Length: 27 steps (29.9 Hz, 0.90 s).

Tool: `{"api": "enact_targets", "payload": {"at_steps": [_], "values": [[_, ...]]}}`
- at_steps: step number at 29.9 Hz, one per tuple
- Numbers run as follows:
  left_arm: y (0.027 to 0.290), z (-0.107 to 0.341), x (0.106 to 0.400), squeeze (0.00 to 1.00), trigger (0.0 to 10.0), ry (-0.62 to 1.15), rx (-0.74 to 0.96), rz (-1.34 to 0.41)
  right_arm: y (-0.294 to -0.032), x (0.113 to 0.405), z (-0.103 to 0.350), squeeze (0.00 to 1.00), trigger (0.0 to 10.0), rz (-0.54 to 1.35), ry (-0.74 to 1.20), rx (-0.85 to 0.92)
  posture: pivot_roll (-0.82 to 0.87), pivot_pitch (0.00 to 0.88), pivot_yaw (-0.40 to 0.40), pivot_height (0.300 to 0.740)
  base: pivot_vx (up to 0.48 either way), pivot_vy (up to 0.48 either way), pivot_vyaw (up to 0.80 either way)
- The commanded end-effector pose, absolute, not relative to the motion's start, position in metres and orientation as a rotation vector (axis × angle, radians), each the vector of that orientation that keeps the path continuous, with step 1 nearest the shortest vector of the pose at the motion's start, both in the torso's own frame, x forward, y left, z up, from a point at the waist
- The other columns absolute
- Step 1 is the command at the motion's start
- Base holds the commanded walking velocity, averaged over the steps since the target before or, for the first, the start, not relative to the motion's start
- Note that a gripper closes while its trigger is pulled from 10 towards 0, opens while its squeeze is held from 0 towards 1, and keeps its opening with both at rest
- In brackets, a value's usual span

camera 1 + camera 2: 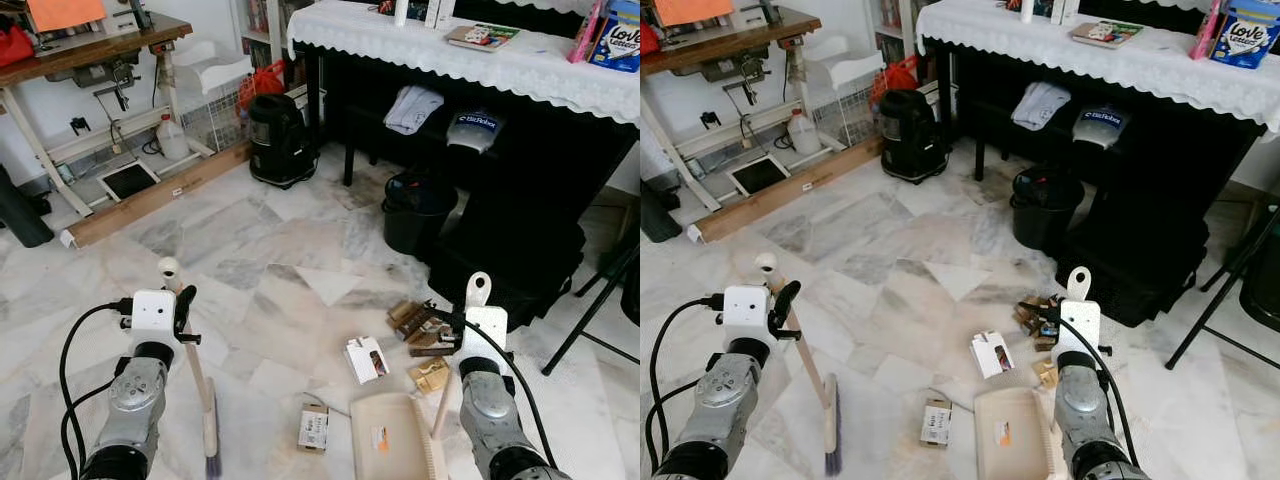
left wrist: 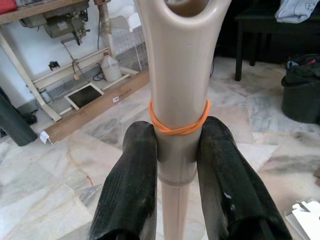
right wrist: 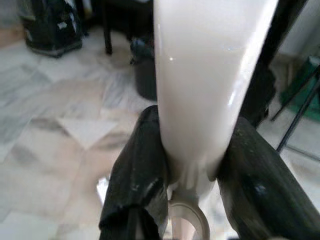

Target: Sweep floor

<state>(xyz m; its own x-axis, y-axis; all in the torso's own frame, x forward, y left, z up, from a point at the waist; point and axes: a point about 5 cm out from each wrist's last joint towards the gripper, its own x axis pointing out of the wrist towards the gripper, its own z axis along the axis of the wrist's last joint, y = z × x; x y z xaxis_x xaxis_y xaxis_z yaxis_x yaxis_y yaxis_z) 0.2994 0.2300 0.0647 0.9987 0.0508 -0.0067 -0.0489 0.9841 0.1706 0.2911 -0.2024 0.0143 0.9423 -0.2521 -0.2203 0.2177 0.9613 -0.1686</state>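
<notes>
Sweeping looks barely begun: left gripper (image 2: 176, 150) pinches the broom (image 1: 200, 385), right gripper (image 3: 192, 165) clamps the dustpan (image 1: 385, 435) handle, while boxes (image 1: 366, 359) still litter the floor (image 1: 270, 250).

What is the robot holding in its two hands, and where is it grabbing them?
The left tool grips a broom near the top of its handle. The right tool grips a dustpan high on its handle.

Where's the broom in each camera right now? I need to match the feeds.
Left eye: broom slants down from the left gripper, lower left.
Right eye: same, lower left.
Left wrist: its handle between the fingers, centre.
Right wrist: not in it.
Shared landmark: black bin.
</notes>
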Motion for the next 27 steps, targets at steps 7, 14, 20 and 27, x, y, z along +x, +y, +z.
{"api": "enact_targets", "payload": {"at_steps": [7,14,20,27], "values": [[0.234,0.071,0.301,0.0,10.0,0.013,0.152,0.026,-0.198,0.277,-0.006,0.0,10.0,-0.247,0.373,-0.122,0.15,0.03,0.046,0.74,0.0,0.0,0.0],[0.24,0.067,0.304,0.0,10.0,0.032,0.148,0.145,-0.202,0.28,-0.002,0.0,10.0,-0.253,0.358,-0.126,0.14,0.034,0.034,0.74,0.0,0.0,0.0],[0.219,0.063,0.308,0.0,10.0,0.027,0.092,0.095,-0.203,0.283,0.001,0.0,10.0,-0.246,0.338,-0.126,0.13,0.038,0.022,0.74,0.0,0.0,0.0],[0.204,0.056,0.308,0.0,10.0,0.052,-0.028,0.027,-0.204,0.283,0.002,0.0,10.0,-0.236,0.334,-0.134,0.13,0.048,0.007,0.74,0.0,0.0,0.0]]}}
